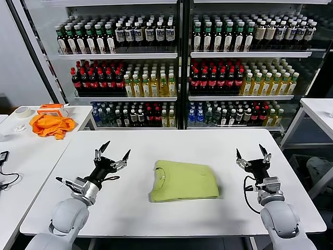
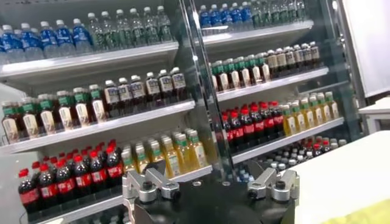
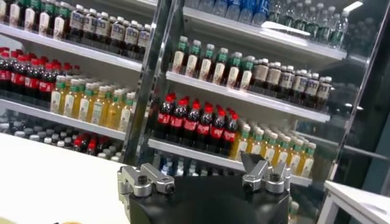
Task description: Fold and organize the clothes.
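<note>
The light yellow-green T-shirt (image 1: 184,180) lies folded into a compact rectangle on the middle of the white table (image 1: 171,143), round neck towards the left side. My left gripper (image 1: 115,151) is open and empty, raised a little above the table to the left of the shirt. My right gripper (image 1: 251,154) is open and empty, raised to the right of the shirt. Neither touches the shirt. A corner of the shirt shows in the left wrist view (image 2: 365,213). Both wrist views look at the bottle shelves.
A glass-door cooler full of bottles (image 1: 177,62) stands behind the table. A second white table on the left carries an orange cloth (image 1: 51,125), an orange-handled object (image 1: 52,108) and a tape roll (image 1: 22,111). Another white table (image 1: 320,109) stands at the right.
</note>
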### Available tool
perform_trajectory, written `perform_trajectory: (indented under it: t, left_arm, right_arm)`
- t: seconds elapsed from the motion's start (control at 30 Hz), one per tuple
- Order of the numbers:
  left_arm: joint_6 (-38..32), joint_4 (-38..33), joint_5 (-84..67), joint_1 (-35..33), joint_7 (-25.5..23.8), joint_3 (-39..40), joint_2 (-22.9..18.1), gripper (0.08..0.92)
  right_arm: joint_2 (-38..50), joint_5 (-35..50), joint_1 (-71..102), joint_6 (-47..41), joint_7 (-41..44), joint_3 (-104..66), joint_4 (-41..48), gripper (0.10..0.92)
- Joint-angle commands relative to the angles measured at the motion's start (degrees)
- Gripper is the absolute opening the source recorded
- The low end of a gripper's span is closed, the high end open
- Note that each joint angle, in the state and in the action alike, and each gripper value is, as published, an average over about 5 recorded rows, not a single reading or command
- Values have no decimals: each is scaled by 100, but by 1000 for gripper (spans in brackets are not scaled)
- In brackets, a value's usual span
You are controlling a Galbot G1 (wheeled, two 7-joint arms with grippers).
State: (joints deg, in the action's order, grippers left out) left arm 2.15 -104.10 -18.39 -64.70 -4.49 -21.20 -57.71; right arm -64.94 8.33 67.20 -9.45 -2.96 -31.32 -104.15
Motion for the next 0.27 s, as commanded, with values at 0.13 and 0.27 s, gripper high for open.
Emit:
perform_trajectory:
  t: [0.13,0.27]
  left_arm:
    - [-161,-101,140,-285,-56,-47,-7,823]
    - [-186,-40,255,-268,-41,-24,-3,822]
  right_arm:
    - [-100,-258,30,22,182,-48,-45,823]
    - [-136,-265,-11,19,166,-15,14,823]
